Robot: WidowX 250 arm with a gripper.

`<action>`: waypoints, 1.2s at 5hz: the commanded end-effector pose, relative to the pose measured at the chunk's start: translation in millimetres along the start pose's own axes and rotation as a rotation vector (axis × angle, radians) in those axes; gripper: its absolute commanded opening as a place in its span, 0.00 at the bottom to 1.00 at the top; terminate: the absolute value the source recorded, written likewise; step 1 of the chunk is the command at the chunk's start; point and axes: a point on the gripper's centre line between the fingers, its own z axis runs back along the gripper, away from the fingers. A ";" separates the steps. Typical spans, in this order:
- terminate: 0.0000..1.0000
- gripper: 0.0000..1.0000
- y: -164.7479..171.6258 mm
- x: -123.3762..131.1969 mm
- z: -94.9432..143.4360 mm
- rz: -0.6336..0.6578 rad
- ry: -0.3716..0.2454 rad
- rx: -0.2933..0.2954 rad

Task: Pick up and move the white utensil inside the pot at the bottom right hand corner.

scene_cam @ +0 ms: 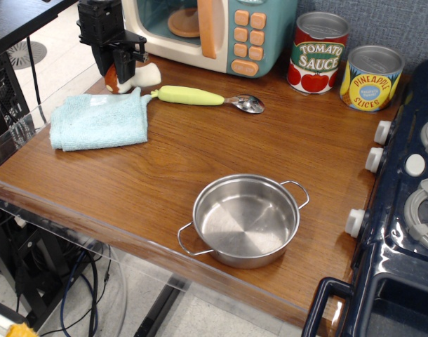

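Note:
The white utensil (146, 73), a stubby cream piece with an orange-brown end, lies at the back left of the wooden table, in front of the toy microwave. My black gripper (121, 69) comes down from above, and its fingers are closed on the utensil's middle, between the brown end and the white end. The utensil seems to rest on the table or just above it. The shiny steel pot (246, 260) with two wire loop handles stands empty near the table's front right edge, far from the gripper.
A green-handled metal spoon (193, 95) lies just right of the utensil. A light-blue cloth (98, 121) lies in front of it. The toy microwave (228, 28), a tomato sauce can (318, 53) and a pineapple can (370, 77) line the back. A toy stove (410, 189) borders the right side.

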 end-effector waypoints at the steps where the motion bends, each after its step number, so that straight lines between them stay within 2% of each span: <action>1: 0.00 0.00 8.2 15.2 102.0 -0.032 0.205 -0.031; 2: 0.00 0.00 42.0 45.1 115.8 -0.124 0.214 -0.006; 3: 0.00 0.00 73.7 77.2 115.9 -0.228 0.211 -0.010; 4: 0.00 0.00 112.5 110.9 110.6 -0.342 0.198 0.008; 5: 0.00 0.00 143.4 130.3 105.4 -0.421 0.187 0.015; 6: 0.00 0.00 168.1 142.3 86.0 -0.484 0.165 0.007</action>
